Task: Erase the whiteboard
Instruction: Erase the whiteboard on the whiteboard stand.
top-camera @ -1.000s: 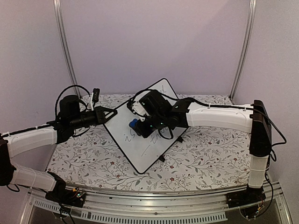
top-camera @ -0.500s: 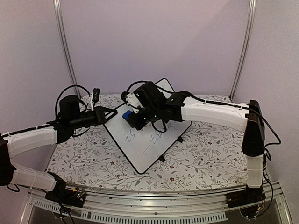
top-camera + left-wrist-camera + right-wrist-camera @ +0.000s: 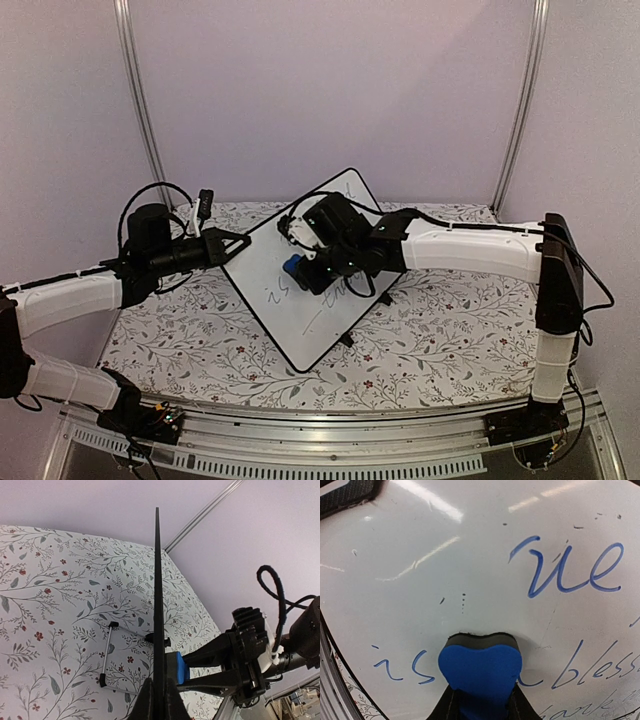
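The left hand is clamped tight on the left edge of the whiteboard, which stands tilted at the middle of the tabletop, toward its far edge. The right hand pinches a blue eraser and presses it against the board's written face.

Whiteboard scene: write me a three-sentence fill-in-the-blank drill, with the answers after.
The right gripper presses a ____ eraser onto the whiteboard.
The left gripper clamps the whiteboard's black-framed ____.
The tablecloth bears a ____ pattern.
Answers: blue; edge; floral.
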{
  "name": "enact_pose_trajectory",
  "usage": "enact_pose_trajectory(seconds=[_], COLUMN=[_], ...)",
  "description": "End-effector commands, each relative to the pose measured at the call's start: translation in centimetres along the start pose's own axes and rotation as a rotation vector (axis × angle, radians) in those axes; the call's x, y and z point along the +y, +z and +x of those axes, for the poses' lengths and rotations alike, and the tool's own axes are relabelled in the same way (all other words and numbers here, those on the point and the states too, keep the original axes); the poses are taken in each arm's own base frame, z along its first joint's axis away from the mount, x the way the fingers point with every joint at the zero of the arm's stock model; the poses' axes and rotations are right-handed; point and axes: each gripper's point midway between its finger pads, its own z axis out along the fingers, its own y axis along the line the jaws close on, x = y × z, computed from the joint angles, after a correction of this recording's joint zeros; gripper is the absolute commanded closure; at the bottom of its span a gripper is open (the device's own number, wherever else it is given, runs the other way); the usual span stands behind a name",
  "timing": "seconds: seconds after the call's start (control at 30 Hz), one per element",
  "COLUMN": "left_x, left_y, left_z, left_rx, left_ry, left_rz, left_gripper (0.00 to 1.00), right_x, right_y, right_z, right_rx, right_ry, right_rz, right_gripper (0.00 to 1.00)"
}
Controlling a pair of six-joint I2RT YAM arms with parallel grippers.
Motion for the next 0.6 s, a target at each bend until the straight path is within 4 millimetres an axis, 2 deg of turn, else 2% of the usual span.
enact_pose_trajectory(seconds=[0.0, 0.13, 0.3, 0.43, 0.57], left_x=[-3.8, -3.9, -3.9, -4.0, -4.1], left_y=[-0.4, -0.4, -0.4, -0.4, -0.5], left_z=[-0.5, -0.6, -0.6, -0.6, -0.7], left_rx=[-0.006, -0.008, -0.007, -0.008, -0.01], left_ry=[0.075, 0.077, 0.076, 0.079, 0.081], left_rz=[0.147, 0.148, 0.15, 0.151, 0.154], left_gripper=[1.0, 1.0, 1.0, 1.0, 1.0], right_x=[-1.7, -2.6, -3.5, -3.6, -3.1], right_y=[0.8, 0.6, 0.7, 1.4, 2.3], right_z=[-0.6, -3.5, -5.7, -5.3, -2.7], right_rx=[0.003, -0.055, -0.083, -0.064, 0.011], right_ry=[0.031, 0.033, 0.017, 0.011, 0.013], right_rz=[0.018, 0.025, 0.042, 0.043, 0.016], right_gripper=[1.0, 1.0, 1.0, 1.0, 1.0])
